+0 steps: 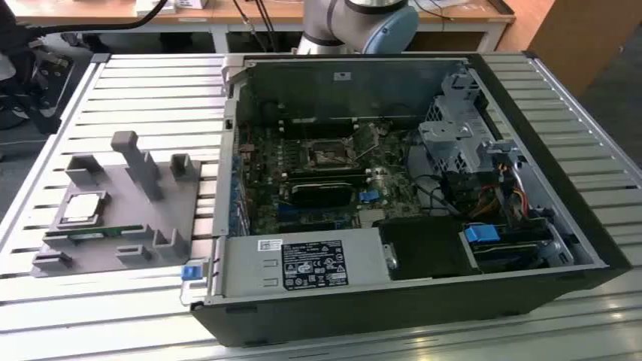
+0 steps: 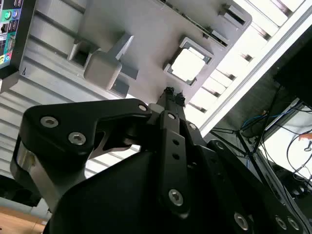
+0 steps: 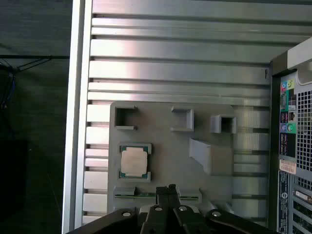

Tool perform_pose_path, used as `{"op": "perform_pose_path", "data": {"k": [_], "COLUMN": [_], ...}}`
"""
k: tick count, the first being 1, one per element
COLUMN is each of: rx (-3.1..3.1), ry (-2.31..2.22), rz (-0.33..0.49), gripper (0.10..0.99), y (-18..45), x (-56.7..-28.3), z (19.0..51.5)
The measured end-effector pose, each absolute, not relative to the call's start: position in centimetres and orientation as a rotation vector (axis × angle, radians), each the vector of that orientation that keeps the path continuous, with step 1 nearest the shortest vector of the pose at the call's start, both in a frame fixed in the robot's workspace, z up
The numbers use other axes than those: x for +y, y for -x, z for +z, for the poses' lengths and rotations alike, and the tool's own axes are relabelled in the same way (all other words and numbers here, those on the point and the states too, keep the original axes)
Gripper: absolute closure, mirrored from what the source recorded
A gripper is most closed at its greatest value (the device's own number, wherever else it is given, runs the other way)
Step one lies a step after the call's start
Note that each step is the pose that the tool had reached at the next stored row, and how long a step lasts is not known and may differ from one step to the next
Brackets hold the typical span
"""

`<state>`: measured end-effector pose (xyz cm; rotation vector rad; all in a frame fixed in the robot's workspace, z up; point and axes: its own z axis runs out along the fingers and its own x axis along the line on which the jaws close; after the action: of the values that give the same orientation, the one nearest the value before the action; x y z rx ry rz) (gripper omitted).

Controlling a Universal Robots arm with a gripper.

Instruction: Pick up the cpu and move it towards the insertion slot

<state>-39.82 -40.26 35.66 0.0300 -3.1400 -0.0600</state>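
The cpu, a small silver-topped square chip, lies flat in a recess of the grey holder on the slatted table, at the exterior view's left. Both wrist views look down on the cpu from well above. My gripper hangs over the holder beside the cpu, clear of it, with its dark fingertips together and nothing between them. The insertion slot, a dark square socket in a silvery frame, sits on the circuit board inside the open computer case.
A thin green circuit strip lies in the holder beside the cpu. A tall grey post rises from the holder. The case's walls, drive cage and cables ring the board. The case's rear ports face the holder.
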Motion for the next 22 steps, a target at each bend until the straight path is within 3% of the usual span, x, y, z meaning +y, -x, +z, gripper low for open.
{"op": "perform_pose_path", "data": {"k": [22], "rx": [-3.140], "ry": [-0.030], "rz": [-0.060], "gripper": [0.980], "y": [41.3], "x": [-40.3], "z": [35.6]}}
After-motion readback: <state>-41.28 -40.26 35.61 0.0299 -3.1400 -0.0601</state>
